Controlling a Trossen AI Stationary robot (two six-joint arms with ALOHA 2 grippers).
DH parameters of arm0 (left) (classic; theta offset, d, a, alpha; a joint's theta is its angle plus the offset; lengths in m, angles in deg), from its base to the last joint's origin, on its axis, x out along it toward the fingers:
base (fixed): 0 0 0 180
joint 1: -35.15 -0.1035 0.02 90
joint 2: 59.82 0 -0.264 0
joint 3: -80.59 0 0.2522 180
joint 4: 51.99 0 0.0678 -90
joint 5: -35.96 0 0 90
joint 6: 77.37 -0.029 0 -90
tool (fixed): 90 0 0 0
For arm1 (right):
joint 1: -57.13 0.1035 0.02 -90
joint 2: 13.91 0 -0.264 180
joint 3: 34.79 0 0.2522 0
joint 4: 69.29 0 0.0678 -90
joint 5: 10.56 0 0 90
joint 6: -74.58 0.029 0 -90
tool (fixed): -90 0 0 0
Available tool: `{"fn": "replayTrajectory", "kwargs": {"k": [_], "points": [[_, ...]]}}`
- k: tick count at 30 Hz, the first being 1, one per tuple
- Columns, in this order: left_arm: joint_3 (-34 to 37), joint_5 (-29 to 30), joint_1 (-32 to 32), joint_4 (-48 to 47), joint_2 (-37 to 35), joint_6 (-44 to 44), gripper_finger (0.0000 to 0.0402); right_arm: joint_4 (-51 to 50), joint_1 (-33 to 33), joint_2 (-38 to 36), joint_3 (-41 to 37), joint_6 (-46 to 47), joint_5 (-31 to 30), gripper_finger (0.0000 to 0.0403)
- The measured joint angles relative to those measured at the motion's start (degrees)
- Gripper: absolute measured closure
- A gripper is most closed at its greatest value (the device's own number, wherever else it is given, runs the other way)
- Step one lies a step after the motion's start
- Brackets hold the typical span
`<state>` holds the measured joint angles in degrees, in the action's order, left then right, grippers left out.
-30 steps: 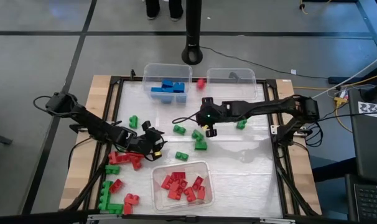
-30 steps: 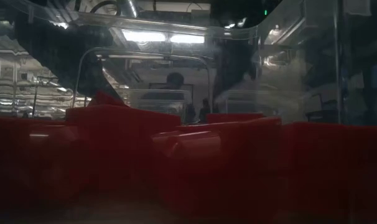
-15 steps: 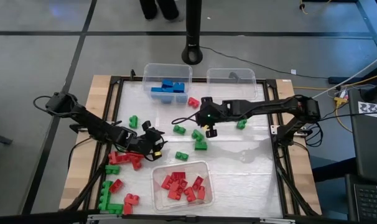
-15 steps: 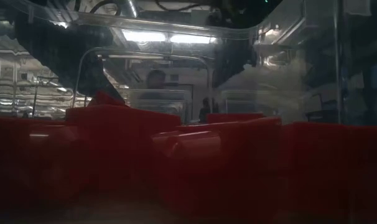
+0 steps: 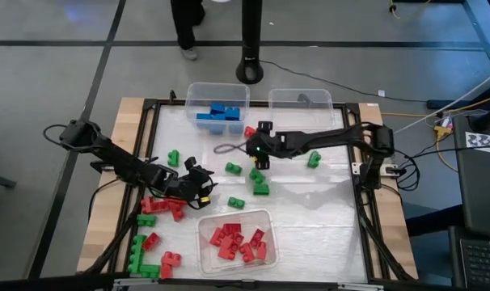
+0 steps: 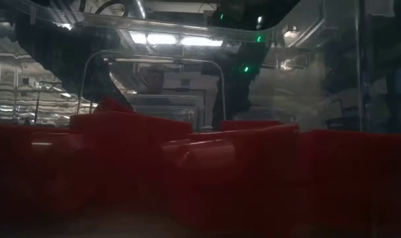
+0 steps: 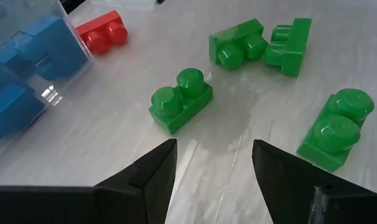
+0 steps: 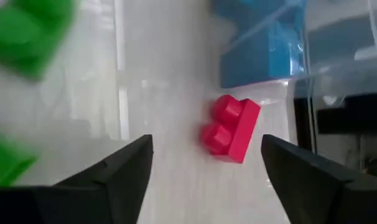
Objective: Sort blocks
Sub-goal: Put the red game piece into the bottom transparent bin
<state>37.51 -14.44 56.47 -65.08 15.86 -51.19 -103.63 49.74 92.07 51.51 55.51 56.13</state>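
Note:
A small red block point(image 5: 250, 132) point(image 8: 229, 127) lies on the table just in front of the clear bin point(image 5: 217, 105) of blue blocks. My right gripper point(image 5: 255, 147) point(image 8: 207, 146) is open and points at it from close by, without touching it. Green blocks point(image 5: 233, 168) point(image 5: 261, 188) point(image 5: 236, 202) lie scattered mid-table. My left gripper point(image 5: 198, 182) point(image 7: 213, 162) hovers open at the table's left. A green two-stud block point(image 7: 180, 99) lies ahead of its fingers, which hold nothing.
A second clear bin point(image 5: 302, 101) stands at the far edge, right of the blue one. A bin point(image 5: 237, 241) of red blocks sits at the near edge and fills the low view. Red and green blocks point(image 5: 160, 206) point(image 5: 140, 259) are clustered near left. A person stands beyond the table.
My right gripper has swung toward the table's far left and turned to face the blue bin. The red block, earlier between the two far bins, now lies on the table in front of the blue bin.

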Motion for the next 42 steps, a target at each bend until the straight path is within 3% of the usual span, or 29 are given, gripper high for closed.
{"fn": "replayTrajectory", "kwargs": {"k": [4, 11, 20, 30, 34, 42], "points": [[0.0, 0.0, 0.0, 0.1, 0.0, 0.0, 0.0204, 2.9, -3.8, 2.9, 0.0, 2.3, 3.5, 0.0083], [0.0, 0.0, 0.0, 0.0, 0.0, 0.0, 0.0204, 7.9, -8.4, 6.7, 0.0, 3.5, 7.9, 0.0089], [0.0, 0.0, 0.0, 0.0, 0.0, 0.0, 0.0204, 11.2, -11.5, 9.1, 0.0, 4.2, 9.1, 0.0093], [0.0, 0.0, 0.0, 0.0, 0.0, 0.0, 0.0204, 13.0, -13.0, 11.4, 0.1, 5.9, 15.3, 0.0095], [0.0, 0.0, 0.0, 0.1, 0.0, 0.0, 0.0204, 13.3, -13.0, 11.4, 0.1, 5.8, 15.5, 0.0122], [0.0, 0.0, 0.0, 0.0, 0.0, 0.0, 0.0204, 13.1, -12.9, 11.4, 0.1, 4.5, 14.0, 0.0229]]}}
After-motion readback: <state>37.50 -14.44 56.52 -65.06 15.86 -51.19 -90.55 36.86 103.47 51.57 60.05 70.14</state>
